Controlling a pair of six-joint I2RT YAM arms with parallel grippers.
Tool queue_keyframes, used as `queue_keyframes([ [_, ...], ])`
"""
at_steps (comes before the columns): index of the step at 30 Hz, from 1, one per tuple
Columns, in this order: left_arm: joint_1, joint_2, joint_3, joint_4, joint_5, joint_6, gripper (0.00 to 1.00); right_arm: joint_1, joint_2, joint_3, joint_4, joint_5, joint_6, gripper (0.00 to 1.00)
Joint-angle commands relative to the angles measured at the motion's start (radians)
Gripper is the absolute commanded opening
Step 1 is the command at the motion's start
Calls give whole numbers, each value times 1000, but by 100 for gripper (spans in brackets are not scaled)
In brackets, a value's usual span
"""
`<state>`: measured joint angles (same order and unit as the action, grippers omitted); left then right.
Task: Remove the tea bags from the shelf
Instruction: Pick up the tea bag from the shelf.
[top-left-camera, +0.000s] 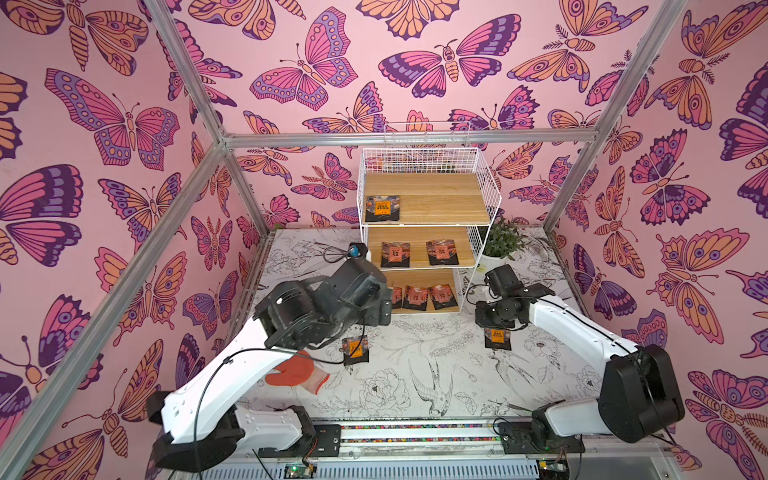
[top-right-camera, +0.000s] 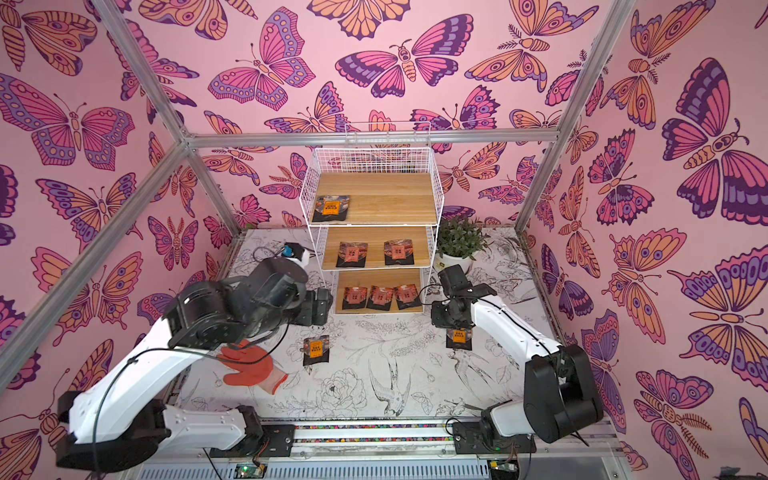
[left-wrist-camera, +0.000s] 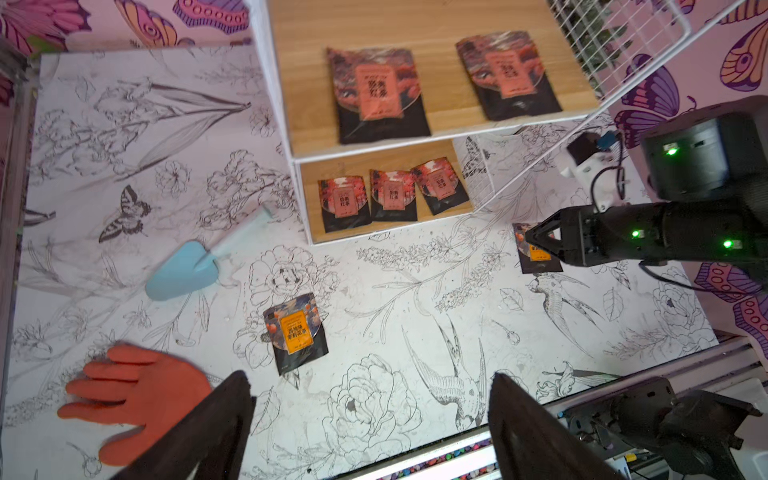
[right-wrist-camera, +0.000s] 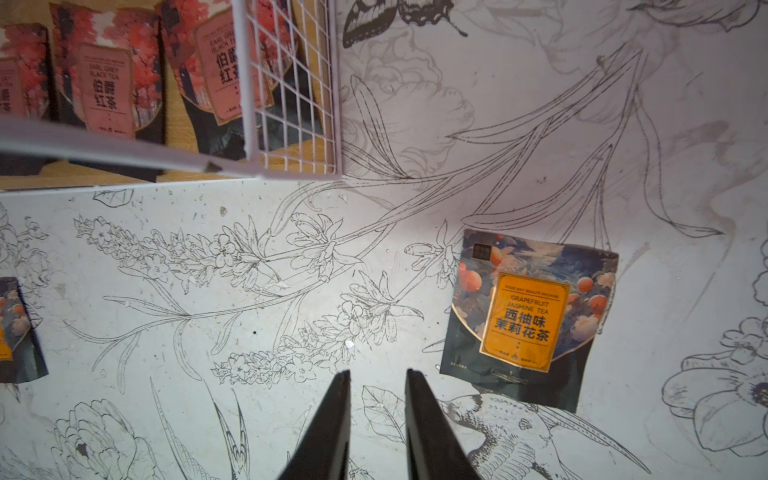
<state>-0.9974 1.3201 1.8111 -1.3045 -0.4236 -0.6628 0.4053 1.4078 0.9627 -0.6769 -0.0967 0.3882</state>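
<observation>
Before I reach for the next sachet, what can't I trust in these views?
- Leftmost tea bag on the shelf's bottom board: half hidden by the left arm in a top view.
- Pale blue scoop: blurred in the left wrist view, covered by the left arm in both top views.
- Tea bag at the picture's edge: cut off in the right wrist view.
- Right pincer: tips hidden under its own wrist in both top views.

Glossy tea bags, wood-and-wire shelf
</observation>
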Motion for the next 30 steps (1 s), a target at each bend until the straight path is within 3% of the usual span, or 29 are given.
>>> queue_keyframes([
  [1,-25,71,110,-116,-94,11,92,-5,-54,-5,-5,-40,-20,29],
  [5,-27,74,133,-119,-112,13,92,33,-128,26,-53,-70,-23,29],
  [10,-18,39,79,-118,-135,3,94,222,-214,180,-149,7,3,30],
  [17,89,-103,-131,-81,-117,-16,95,454,-226,463,-146,17,49,31],
  [23,232,-228,-362,82,28,17,95,509,-124,744,-196,87,6,32],
  [30,309,-232,-461,168,126,56,95,555,141,1136,-267,135,-51,40],
])
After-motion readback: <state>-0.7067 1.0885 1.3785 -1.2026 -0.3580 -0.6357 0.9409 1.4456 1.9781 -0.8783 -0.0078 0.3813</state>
